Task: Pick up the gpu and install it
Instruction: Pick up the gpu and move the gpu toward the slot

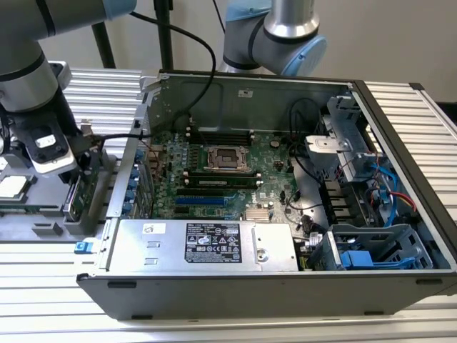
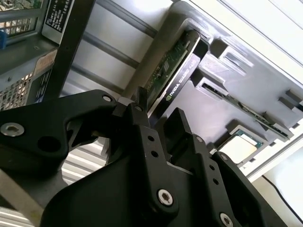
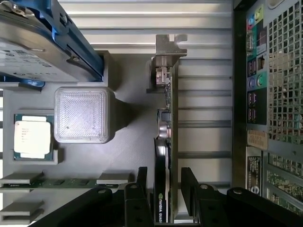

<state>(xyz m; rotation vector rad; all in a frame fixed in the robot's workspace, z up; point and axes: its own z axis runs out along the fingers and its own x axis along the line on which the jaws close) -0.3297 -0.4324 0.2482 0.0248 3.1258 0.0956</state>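
First wrist view: the gpu (image 3: pixel 173 123) stands on edge in a gray tray (image 3: pixel 128 151) just outside the computer case (image 3: pixel 265 118), presumably upright so the gripper (image 3: pixel 164 171), fingers spread either side and not pinching, can close on it.

Exterior view: high, angled down over the open computer case (image 1: pixel 235 286), mid-range. 2 wrist views: close behind the gripper (image 3: pixel 164 172); first looks straight along the card (image 3: pixel 171 123), second obliquely. Both share card, gray tray (image 3: pixel 128 156), chip (image 3: pixel 32 137).
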